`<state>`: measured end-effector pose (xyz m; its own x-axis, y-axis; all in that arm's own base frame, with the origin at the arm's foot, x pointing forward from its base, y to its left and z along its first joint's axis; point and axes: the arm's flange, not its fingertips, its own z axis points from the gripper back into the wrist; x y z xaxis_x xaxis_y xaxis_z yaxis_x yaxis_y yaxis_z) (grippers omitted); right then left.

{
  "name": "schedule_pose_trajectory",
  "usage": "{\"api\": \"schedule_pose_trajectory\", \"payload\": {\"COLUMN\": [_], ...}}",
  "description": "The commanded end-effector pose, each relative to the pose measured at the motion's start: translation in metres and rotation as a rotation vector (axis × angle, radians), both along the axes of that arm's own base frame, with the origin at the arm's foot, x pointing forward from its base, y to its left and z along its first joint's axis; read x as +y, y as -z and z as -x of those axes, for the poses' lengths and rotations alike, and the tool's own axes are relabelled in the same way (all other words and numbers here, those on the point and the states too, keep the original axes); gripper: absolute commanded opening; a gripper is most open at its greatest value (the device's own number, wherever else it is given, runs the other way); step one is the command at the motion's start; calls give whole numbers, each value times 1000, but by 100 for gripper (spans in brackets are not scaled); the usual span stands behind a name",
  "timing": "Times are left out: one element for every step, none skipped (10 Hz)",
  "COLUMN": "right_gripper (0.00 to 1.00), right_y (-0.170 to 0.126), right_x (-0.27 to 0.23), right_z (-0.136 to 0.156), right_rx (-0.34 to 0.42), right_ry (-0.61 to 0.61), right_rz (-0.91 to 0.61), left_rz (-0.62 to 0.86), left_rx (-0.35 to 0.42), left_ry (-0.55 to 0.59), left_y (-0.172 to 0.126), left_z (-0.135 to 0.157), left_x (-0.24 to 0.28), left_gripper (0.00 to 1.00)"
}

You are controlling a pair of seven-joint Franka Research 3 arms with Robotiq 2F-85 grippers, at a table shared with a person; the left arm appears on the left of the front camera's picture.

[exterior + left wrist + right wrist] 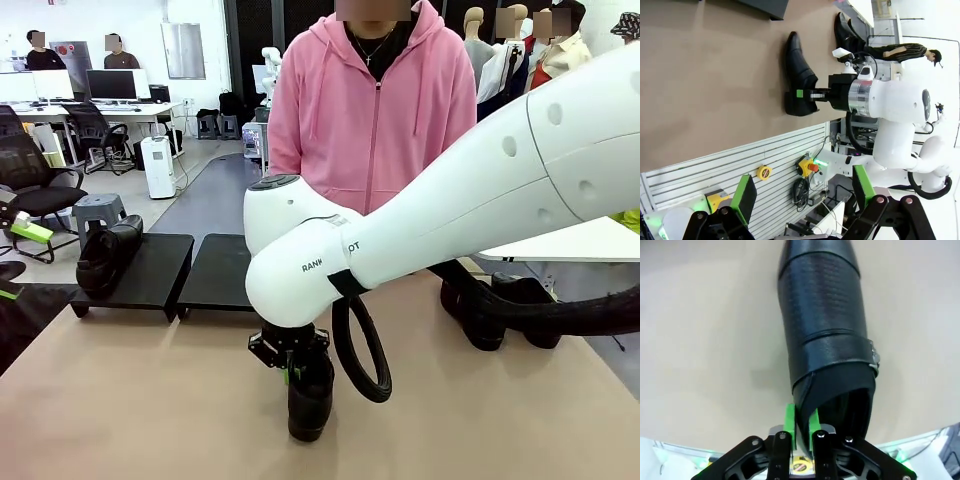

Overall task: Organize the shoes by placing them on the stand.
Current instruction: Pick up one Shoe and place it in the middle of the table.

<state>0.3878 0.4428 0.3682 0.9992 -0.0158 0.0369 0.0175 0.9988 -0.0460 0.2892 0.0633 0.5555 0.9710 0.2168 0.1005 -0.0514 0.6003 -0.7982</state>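
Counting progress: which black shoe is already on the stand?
The leftmost shoe, lying on the stand's left platform. The front shoe is on the table, pinched by the right gripper; the other two sit at right.

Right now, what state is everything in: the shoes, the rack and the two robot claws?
right gripper: closed on the middle shoe's heel rim.
middle shoe: sole down on the table.
left gripper: open, holding nothing.
stand: holds one shoe, on its left platform.
right-side shoes: two, on the table, untouched.
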Motion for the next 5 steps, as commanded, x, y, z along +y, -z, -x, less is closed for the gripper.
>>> {"api": "schedule_pose_trajectory", "payload": {"right_gripper": [100, 100, 100, 100, 100], "right_y": [-11, -15, -26, -42, -66], "right_x": [2, -1, -9, -26, -60], "right_z": [-4, -2, 3, 10, 19], "right_rx": [20, 17, 43, 35, 24], "right_ry": [1, -1, -53, -73, -79], "right_rz": [-6, -17, -71, -122, -194], "left_rz": [-5, -5, -5, -5, -5], "left_rx": [-9, -9, -9, -9, -9], "left_ry": [15, 15, 15, 15, 15], "left_y": [1, 1, 1, 1, 1], "left_z": [1, 1, 1, 1, 1], "left_x": [3, 3, 3, 3, 3], "left_gripper": [100, 100, 100, 100, 100]}}
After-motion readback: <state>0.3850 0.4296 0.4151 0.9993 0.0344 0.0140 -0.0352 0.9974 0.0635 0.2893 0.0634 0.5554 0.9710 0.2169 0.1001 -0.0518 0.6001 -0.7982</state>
